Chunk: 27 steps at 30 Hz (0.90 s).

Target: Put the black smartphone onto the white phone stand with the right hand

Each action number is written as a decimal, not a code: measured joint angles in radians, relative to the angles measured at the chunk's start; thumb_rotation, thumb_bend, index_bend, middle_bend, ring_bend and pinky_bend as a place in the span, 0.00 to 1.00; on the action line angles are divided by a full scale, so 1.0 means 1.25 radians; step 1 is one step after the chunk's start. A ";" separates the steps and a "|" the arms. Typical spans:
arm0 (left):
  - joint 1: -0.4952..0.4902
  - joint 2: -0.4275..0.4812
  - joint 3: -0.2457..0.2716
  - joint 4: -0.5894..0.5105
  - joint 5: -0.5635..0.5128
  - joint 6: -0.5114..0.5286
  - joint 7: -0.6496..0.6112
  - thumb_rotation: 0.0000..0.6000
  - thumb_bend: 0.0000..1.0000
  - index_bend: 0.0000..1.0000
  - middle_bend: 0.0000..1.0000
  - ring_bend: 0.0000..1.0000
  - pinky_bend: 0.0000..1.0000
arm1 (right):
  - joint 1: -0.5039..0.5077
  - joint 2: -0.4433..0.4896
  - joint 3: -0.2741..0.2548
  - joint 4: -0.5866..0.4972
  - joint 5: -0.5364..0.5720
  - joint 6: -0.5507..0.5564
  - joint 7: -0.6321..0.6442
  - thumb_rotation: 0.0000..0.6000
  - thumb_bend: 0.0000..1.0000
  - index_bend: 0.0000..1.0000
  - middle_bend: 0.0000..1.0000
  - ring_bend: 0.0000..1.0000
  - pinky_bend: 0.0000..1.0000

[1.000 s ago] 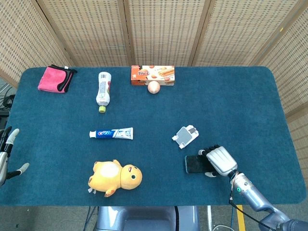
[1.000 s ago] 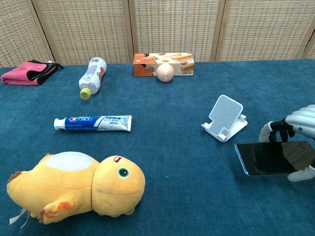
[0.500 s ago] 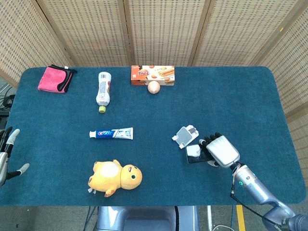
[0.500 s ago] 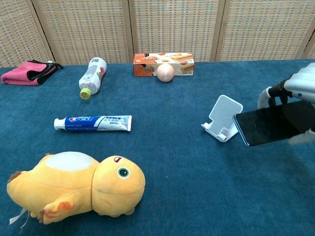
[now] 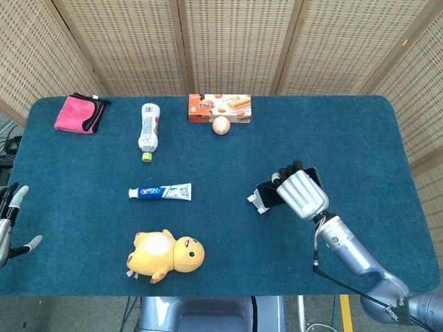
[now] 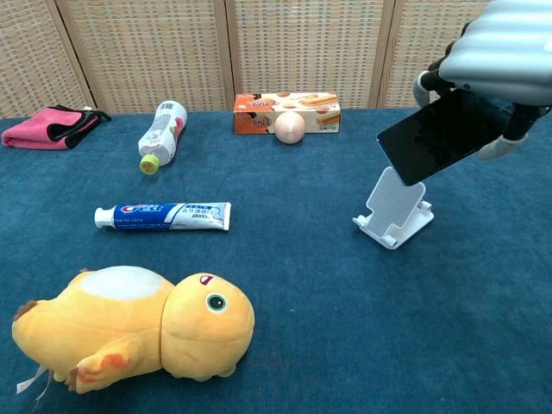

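Yellow plush duck (image 6: 129, 326), toothpaste tube (image 6: 162, 215), bottle (image 6: 161, 134), pink cloth (image 6: 50, 126) well left of right hand; biscuit box (image 6: 286, 111), ball (image 6: 289, 128) beyond-left.

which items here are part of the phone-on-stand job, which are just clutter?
In the job:
black smartphone, held up by the right hand
white phone stand

Just lying about:
pink cloth
bottle
snack box
pale ball
toothpaste tube
yellow plush toy
left hand, idle at the table edge
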 measured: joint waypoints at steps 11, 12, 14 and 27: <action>0.001 0.011 0.004 0.001 0.008 0.000 -0.024 1.00 0.00 0.00 0.00 0.00 0.00 | 0.110 -0.059 -0.014 -0.058 0.256 0.009 -0.375 1.00 0.31 0.41 0.48 0.44 0.37; 0.002 0.011 0.004 0.001 0.008 0.000 -0.026 1.00 0.00 0.00 0.00 0.00 0.00 | 0.119 -0.064 -0.017 -0.063 0.277 0.015 -0.395 1.00 0.31 0.41 0.47 0.43 0.37; 0.002 0.012 0.005 0.001 0.010 0.001 -0.028 1.00 0.00 0.00 0.00 0.00 0.00 | 0.141 -0.077 -0.025 -0.073 0.322 0.027 -0.434 1.00 0.31 0.41 0.46 0.41 0.37; 0.000 0.014 0.005 0.002 0.007 -0.005 -0.030 1.00 0.00 0.00 0.00 0.00 0.00 | 0.270 -0.109 -0.095 -0.053 0.476 0.038 -0.531 1.00 0.31 0.41 0.44 0.32 0.37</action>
